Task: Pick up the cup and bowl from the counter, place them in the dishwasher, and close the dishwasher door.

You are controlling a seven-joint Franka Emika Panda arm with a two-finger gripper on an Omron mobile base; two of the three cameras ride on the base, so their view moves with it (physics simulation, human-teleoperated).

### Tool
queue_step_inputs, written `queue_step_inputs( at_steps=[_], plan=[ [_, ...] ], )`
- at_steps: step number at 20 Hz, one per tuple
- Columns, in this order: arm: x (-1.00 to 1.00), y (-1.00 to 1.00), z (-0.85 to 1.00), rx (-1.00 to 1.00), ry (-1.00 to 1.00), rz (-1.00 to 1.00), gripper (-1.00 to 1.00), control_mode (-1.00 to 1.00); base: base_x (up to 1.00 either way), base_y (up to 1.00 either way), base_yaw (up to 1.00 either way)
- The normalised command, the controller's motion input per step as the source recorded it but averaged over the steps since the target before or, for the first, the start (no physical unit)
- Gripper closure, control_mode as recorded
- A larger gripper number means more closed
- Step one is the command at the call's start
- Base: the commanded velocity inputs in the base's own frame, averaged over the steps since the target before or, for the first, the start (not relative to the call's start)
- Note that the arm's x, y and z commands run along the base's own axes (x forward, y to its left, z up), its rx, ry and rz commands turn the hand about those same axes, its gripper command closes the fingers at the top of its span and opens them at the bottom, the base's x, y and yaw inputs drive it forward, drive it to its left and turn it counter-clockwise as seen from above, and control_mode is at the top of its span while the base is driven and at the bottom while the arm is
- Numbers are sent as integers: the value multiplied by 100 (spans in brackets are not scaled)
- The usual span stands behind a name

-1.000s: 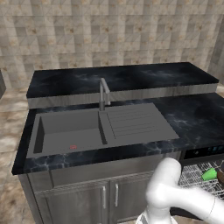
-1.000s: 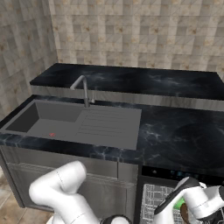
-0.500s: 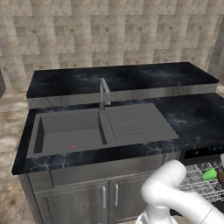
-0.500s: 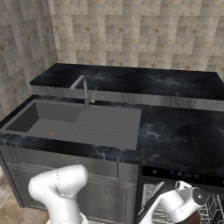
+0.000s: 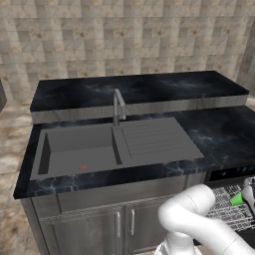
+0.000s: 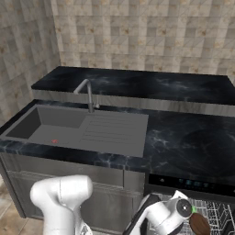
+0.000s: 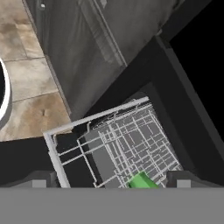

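Observation:
The dishwasher (image 6: 183,182) stands open under the counter (image 5: 224,134), its white wire rack (image 7: 131,144) pulled out. The green cup (image 7: 142,181) lies in the rack, also seen as the cup (image 5: 236,199) from the left. The brown bowl (image 6: 199,223) rests in the rack at the right. My gripper (image 7: 111,180) hovers over the rack, open, with nothing between its fingertips (image 7: 41,179); the cup lies just beyond them. Which dark panel is the dishwasher door I cannot tell.
A grey sink (image 5: 79,154) with a drainboard and a steel faucet (image 5: 118,104) is set into the counter's left part. Grey cabinet doors (image 5: 99,229) with steel handles stand below it. A raised black ledge (image 6: 137,85) runs along the tiled wall.
My hand has shifted left over the rack in the right base view, uncovering the bowl. The cup and bowl have stayed put, and the jaws have stayed open.

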Motion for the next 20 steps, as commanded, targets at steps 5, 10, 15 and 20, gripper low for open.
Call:
queue_step_inputs(
  at_steps=[5,10,15,20],
  plan=[
    [-24,7,0,0,-1,-18,-100,-100,0,0,0],
    [-34,0,0,6,-4,-30,-100,-100,0,0,0],
    [-20,0,16,20,-7,-37,-100,-100,0,0,0],
    [-15,0,35,28,-4,-40,-100,-100,0,0,0]
  ],
)
